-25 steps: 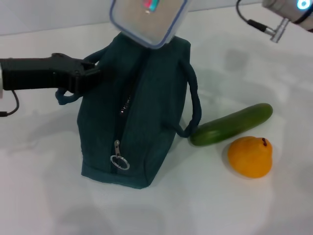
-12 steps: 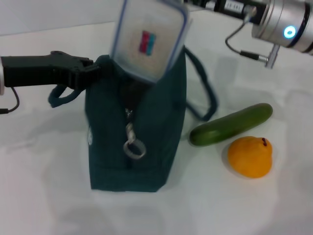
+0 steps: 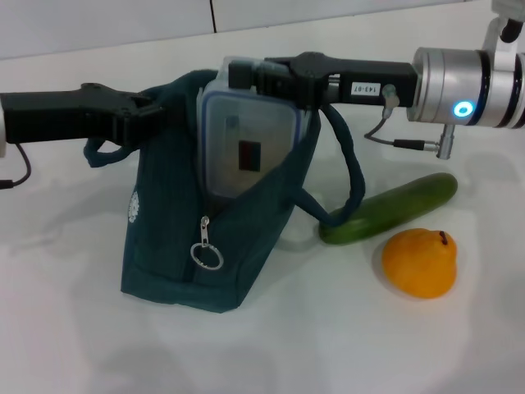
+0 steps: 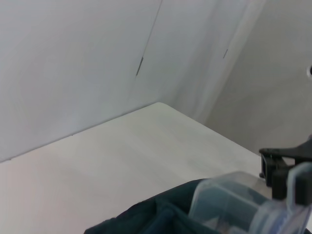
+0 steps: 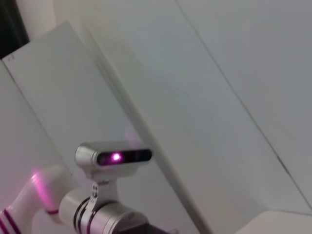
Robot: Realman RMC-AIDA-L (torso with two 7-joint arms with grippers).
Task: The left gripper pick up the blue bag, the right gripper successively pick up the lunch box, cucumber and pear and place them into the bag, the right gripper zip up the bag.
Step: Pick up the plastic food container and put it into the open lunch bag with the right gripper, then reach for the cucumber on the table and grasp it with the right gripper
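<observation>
One lunch box (image 3: 246, 152) is gripped by the right claw (image 3: 234, 74) in one blue bag (image 3: 213, 246), whose rim is clamped by the left claw (image 3: 160, 111); one cucumber (image 3: 390, 208) and one pear (image 3: 419, 261) are seen.

One blue bag (image 3: 246, 238), lunch box (image 3: 246, 148), cucumber (image 3: 392, 207), pear (image 3: 419, 261); two arms.

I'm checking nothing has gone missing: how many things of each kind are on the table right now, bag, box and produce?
Bags: 1, the blue bag
Boxes: 1, the lunch box, partly in the bag
Produce: 2, the cucumber and the pear
Total: 4
</observation>
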